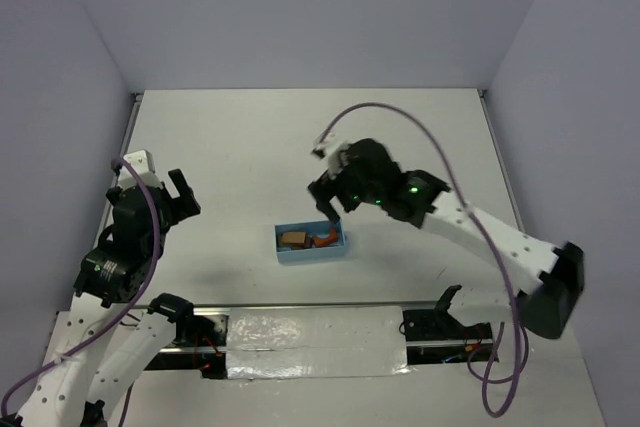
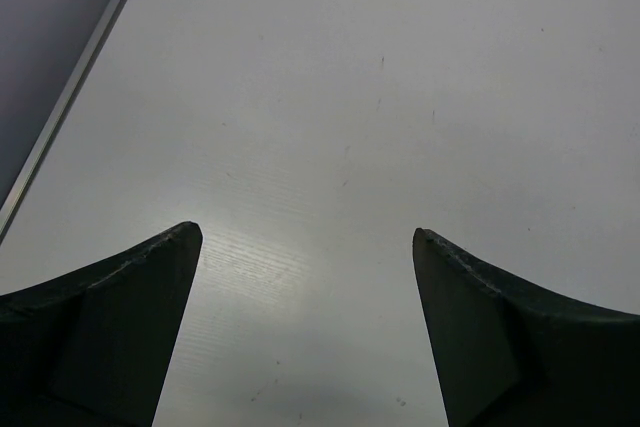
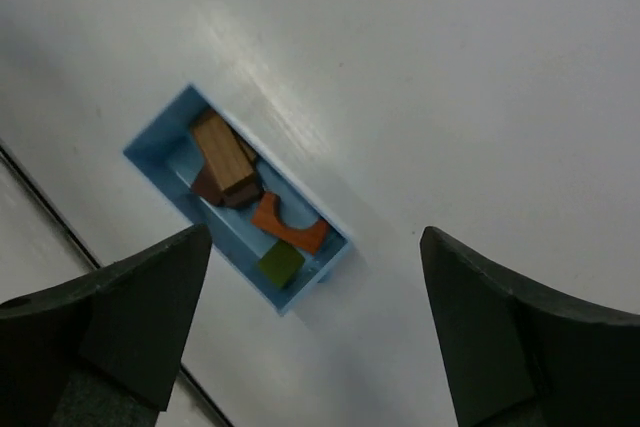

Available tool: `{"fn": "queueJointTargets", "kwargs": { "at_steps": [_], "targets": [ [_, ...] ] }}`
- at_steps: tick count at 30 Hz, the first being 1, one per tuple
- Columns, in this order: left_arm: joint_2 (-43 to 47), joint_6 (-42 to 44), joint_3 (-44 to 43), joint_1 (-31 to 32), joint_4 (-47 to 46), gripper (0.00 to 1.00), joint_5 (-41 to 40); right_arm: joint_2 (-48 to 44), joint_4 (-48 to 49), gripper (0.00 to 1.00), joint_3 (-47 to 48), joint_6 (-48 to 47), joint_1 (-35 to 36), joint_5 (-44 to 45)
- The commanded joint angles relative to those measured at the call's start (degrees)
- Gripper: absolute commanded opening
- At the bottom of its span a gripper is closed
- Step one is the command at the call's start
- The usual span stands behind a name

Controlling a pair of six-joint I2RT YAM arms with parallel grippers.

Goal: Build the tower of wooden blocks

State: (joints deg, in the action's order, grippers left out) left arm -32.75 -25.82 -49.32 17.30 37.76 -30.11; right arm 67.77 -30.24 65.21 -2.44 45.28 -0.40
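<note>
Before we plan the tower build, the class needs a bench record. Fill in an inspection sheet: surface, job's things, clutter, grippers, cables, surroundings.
Surface: white table.
Job's things: tan block, dark red block, orange arch block and olive green block loose in the light blue tray; no tower built.
Clutter: nothing seen.
Grippers: left gripper open over bare table; right gripper open above the tray.
Cables: purple cables loop off both arms.
Surroundings: grey walls on three sides; silver tape at near edge.
</note>
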Motion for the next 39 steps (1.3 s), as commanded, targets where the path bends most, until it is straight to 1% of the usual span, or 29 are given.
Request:
{"fn": "queueJointTargets", "kwargs": {
  "at_steps": [1,2,4,9,12,13,15,16,18,19,20,21,22,24,26,27,29,31,32,35,36,37,38,39],
  "targets": [
    [0.14,-0.11,-0.16,-0.16,-1.46,1.0,0.05,10.93,-8.51,0.9,5.78,-12.04,7.61,5.5],
    [0.06,-0.1,-0.16,-0.16,-1.55,0.99,0.14,13.07,-8.61,0.83,6.76,-12.93,8.42,3.15],
    [-0.29,-0.02,-0.16,-0.16,-1.63,0.99,0.49,17.72,-8.0,0.77,8.78,-15.3,9.82,1.2],
    [-0.73,-0.1,-0.16,-0.16,-1.46,1.0,0.49,23.89,-6.94,0.71,10.72,-17.69,11.24,-2.84],
    [-0.65,0.16,-0.08,-0.16,-1.72,1.0,0.93,28.81,-6.06,0.69,11.43,-18.48,11.68,-1.71],
    [-0.65,0.16,-0.16,-0.16,-1.72,1.0,0.93,29.69,-5.8,0.65,11.43,-19.0,11.68,-1.53],
    [-0.65,0.07,-0.07,-0.16,-1.72,0.99,0.93,31.71,-4.13,0.61,10.82,-19.62,11.68,-1.27],
    [-0.73,0.16,-0.16,-0.25,-1.72,1.0,0.93,32.16,-3.43,0.56,10.64,-19.97,11.59,-1.0],
    [-0.73,0.33,-0.08,-0.16,-1.9,1.0,1.19,33.39,-1.15,0.53,10.11,-19.89,11.68,0.22],
    [-0.65,0.34,-0.07,-0.16,-1.99,1.0,1.28,33.57,-0.62,0.49,9.94,-19.97,11.59,0.32],
    [-0.73,0.34,0.01,-0.16,-1.9,1.0,1.37,33.74,0.69,0.42,9.76,-19.8,11.5,1.8],
    [-0.82,0.34,-0.07,-0.16,-1.9,0.99,1.45,33.22,1.75,0.26,8.98,-19.63,11.41,2.94],
    [-0.91,0.34,0.01,-0.16,-1.9,1.0,1.46,32.61,4.11,0.22,8.27,-19.1,10.54,5.04],
    [-1.0,0.34,-0.07,-0.16,-1.99,1.0,1.54,29.81,6.41,0.15,5.73,-18.05,8.7,5.68],
    [-1.0,0.42,0.01,-0.16,-1.99,1.0,1.72,26.56,8.25,0.12,2.4,-16.64,5.28,6.55],
    [-1.0,0.42,0.1,-0.16,-1.99,0.99,1.72,25.5,9.22,0.07,1.33,-16.29,4.22,7.34],
    [-1.0,0.51,0.1,-0.16,-2.16,1.0,2.16,23.21,10.81,0.02,-1.3,-15.15,0.71,10.05],
    [-0.91,0.51,0.1,-0.16,-2.25,0.99,2.33,22.24,11.43,0.01,-2.19,-14.7,-1.06,11.73],
    [-1.0,0.69,0.1,-0.16,-2.34,0.99,2.6,21.8,12.47,0.0,-2.37,-14.53,-1.68,15.14],
    [-1.35,0.69,0.1,-0.16,-2.25,0.99,2.69,22.84,12.31,0.0,-0.44,-14.0,-2.65,20.07],
    [-1.35,0.51,0.1,-0.16,-2.25,1.0,2.6,24.59,12.4,0.0,0.96,-14.09,-2.74,25.05],
    [-1.35,0.6,0.1,-0.16,-2.16,1.0,2.6,25.74,11.7,0.0,2.1,-13.83,-2.74,28.06],
    [-1.35,0.6,0.1,-0.16,-2.16,1.0,2.6,28.53,11.26,0.0,4.55,-13.47,-2.82,33.92],
    [-1.35,0.6,0.1,-0.16,-2.16,0.99,2.51,30.04,11.08,0.0,5.62,-12.69,-2.65,37.2]
  ]
}}
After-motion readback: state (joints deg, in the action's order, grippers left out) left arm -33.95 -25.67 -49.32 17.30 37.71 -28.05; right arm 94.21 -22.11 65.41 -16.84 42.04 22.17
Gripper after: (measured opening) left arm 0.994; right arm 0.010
